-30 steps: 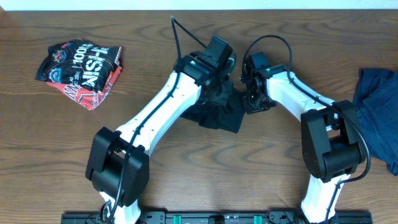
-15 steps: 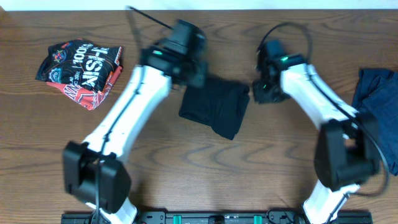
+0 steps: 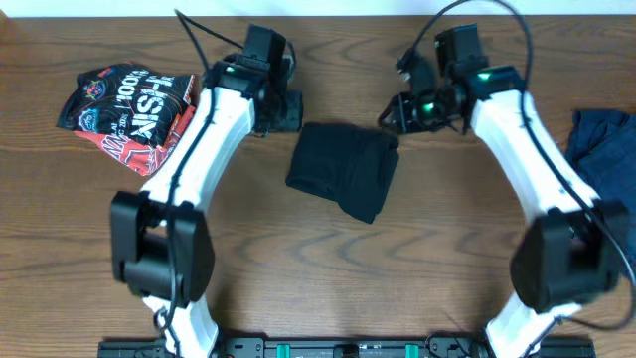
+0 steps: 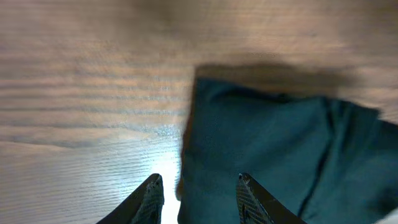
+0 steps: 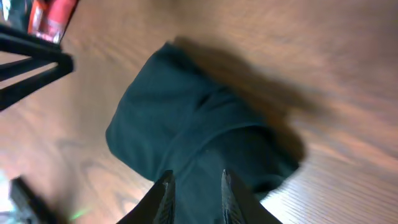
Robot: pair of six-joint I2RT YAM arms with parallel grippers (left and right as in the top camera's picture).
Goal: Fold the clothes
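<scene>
**A:** Left hand (image 3: 281, 109) first: how does it stand?

**B:** Its fingers (image 4: 152, 194) are partly spread with nothing between them. It has hold of nothing and hangs over the bench (image 3: 397, 288).

**A:** And the right hand (image 3: 399, 107)?

**B:** The gap is narrower there. Its fingers (image 5: 231, 194) are only a little apart and also empty, with no cloth pinched.

**A:** Where is the black shirt (image 3: 343, 171)?

**B:** It lies flat on the bench as a compact folded bundle, between the two hands and slightly nearer the robot's base than either. From the left wrist, one edge of it runs just under the fingertips and the cloth spreads off to that hand's right. From the right wrist, the bundle sits below and ahead of the fingers, with its shadow on the wood.

**A:** Is either hand touching it?

**B:** Not that I can see. Each is just beside one of its far corners.

**A:** And farther out?

**B:** The red-black printed garment (image 3: 129, 109) lies crumpled well beyond the left hand, on its outer side. The dark blue garment (image 3: 604, 149) lies well beyond the right hand's outer side, partly cut off by the overhead view's border. Both are well apart from the shirt.
</scene>
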